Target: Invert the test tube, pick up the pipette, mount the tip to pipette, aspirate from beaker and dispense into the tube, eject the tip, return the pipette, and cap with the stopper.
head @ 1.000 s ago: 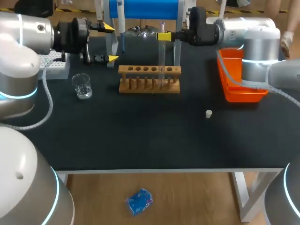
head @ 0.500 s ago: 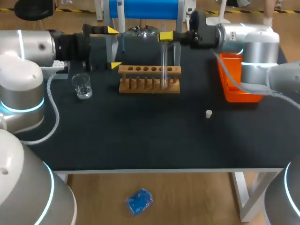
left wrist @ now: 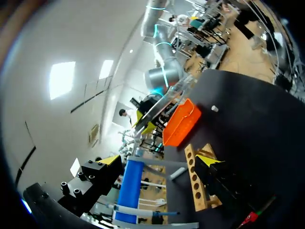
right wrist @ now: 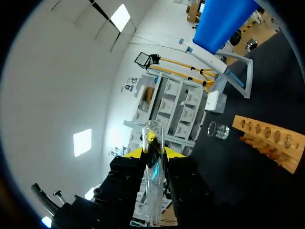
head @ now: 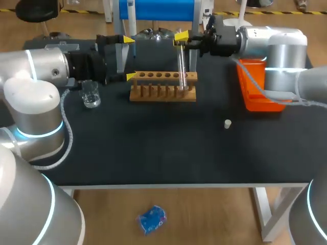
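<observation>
One clear test tube (head: 180, 58) (upright) between right fingers (head: 180, 36).

Left arm (head: 36, 76): entered from the left, its grey forearm roughly level and pointing toward the right.
Left wrist (head: 87, 65): black, in line with the forearm.
Left gripper (head: 129, 57): fingers spread wide, one yellow tip above the other in the head view; in the left wrist view (left wrist: 159, 160) the two tips stood well apart.
Right arm (head: 276, 46): entered from the right, its grey link level and pointing toward the left.
Right wrist (head: 220, 41): black, stretched out straight from the arm.
Right gripper (head: 181, 38): fingers drawn close, clamped from both sides on the upper part of the upright test tube (head: 181, 71); in the right wrist view (right wrist: 153, 151) the yellow tips flanked the tube.
</observation>
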Controlling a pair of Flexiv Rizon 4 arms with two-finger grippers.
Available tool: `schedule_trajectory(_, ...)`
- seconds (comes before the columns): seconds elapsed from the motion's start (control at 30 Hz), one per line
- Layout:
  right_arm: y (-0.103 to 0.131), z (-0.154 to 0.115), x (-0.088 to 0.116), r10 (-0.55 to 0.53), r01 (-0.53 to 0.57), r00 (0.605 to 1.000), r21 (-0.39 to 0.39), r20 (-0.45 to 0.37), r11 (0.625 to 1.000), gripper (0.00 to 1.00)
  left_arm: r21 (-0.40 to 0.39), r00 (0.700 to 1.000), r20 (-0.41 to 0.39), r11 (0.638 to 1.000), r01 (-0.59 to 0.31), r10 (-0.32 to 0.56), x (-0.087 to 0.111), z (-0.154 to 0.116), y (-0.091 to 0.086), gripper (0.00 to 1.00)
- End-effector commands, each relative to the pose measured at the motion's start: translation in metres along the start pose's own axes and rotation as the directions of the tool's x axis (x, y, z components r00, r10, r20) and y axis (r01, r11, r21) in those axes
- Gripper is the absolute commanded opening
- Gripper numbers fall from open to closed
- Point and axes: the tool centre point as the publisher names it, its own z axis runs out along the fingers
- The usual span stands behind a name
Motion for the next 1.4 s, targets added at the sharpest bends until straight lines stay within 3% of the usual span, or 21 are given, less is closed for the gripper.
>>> schedule_trajectory(0.03, -0.006, 0.000, -0.001, 0.163, -0.162, 0.986, -0.035, 0.036, 0.986, 0.00, 0.103, 0.924, 0.176, 0.927, -0.359, 0.339, 0.013, -0.009, -0.006, 1.00)
schedule_trajectory(0.1, -0.009, -0.003, -0.006, 0.237, -0.236, 0.969, -0.030, 0.064, 0.971, 0.00, 0.077, 0.903, 0.179, 0.910, -0.408, 0.390, 0.015, -0.008, -0.009, 1.00)
schedule_trajectory(0.5, -0.011, -0.004, -0.008, 0.241, -0.240, 0.967, -0.030, 0.076, 0.970, 0.00, 0.066, 0.911, 0.167, 0.918, -0.391, 0.376, 0.016, -0.006, -0.007, 1.00)
schedule_trajectory(0.6, -0.006, -0.003, -0.022, 0.246, -0.244, 0.967, -0.036, 0.061, 0.969, 0.00, 0.055, 0.905, 0.146, 0.910, -0.411, 0.400, 0.017, 0.001, -0.009, 1.00)
schedule_trajectory(0.97, 0.003, 0.003, -0.049, 0.252, -0.251, 0.967, -0.029, 0.039, 0.968, 0.00, 0.160, 0.916, 0.084, 0.902, -0.401, 0.393, 0.028, 0.026, -0.031, 1.00)
schedule_trajectory(1.4, 0.009, 0.012, -0.054, 0.274, -0.274, 0.962, -0.001, 0.003, 0.962, 0.00, 0.241, 0.884, 0.185, 0.852, -0.464, 0.429, 0.035, 0.066, -0.051, 1.00)
